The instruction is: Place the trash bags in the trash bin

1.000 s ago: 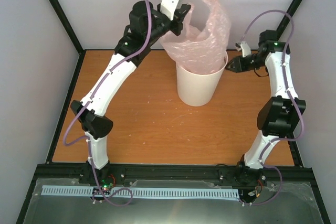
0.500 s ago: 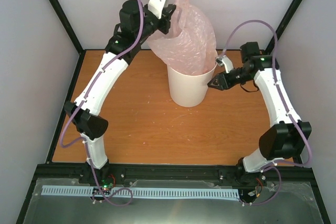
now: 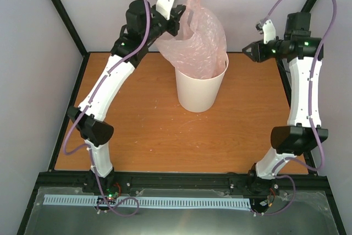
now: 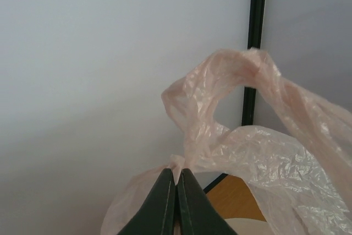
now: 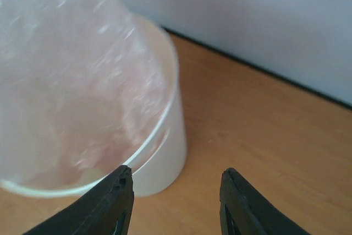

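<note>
The white trash bin [image 3: 199, 93] stands upright on the table near the back. The pale pink trash bag [image 3: 199, 39] hangs with its lower part inside the bin and its top held high. My left gripper [image 3: 181, 16] is shut on the bag's upper edge, up and left of the bin; in the left wrist view the bag [image 4: 258, 136] is pinched between the closed fingertips [image 4: 176, 175]. My right gripper [image 3: 245, 49] is open and empty, raised to the right of the bin. The right wrist view shows the bin [image 5: 162, 152] and the bag [image 5: 71, 86] inside it, beyond the open gripper [image 5: 177, 175].
The orange tabletop [image 3: 165, 130] lies around the bin. Black frame posts [image 3: 60, 12] and white walls close in the back and sides. A black rail [image 3: 176, 180] runs along the near edge by the arm bases.
My right gripper has pulled away from the bin's right rim, rising and moving right. The left gripper keeps holding the bag up in the same place as half a second ago.
</note>
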Robot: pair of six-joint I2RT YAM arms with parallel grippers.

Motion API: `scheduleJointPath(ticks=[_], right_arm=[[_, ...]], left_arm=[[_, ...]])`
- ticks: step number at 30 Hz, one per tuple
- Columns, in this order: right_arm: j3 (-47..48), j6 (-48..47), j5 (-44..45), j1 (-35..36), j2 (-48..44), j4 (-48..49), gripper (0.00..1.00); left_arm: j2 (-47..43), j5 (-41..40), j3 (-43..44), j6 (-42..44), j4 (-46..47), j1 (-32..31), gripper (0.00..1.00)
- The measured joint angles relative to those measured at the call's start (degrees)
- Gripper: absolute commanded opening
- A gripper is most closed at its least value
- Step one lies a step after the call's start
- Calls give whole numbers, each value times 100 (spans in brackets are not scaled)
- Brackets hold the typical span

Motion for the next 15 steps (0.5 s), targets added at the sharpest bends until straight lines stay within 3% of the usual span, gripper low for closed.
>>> scheduleJointPath(ticks=[6,15], right_arm=[[1051,70,778,297,1003,354,43],[1176,-68,1318,1491,1803,435,42]], left_arm=[[208,210,17,-232,7,-2,1],[549,372,17,-376,-2,-140,1]])
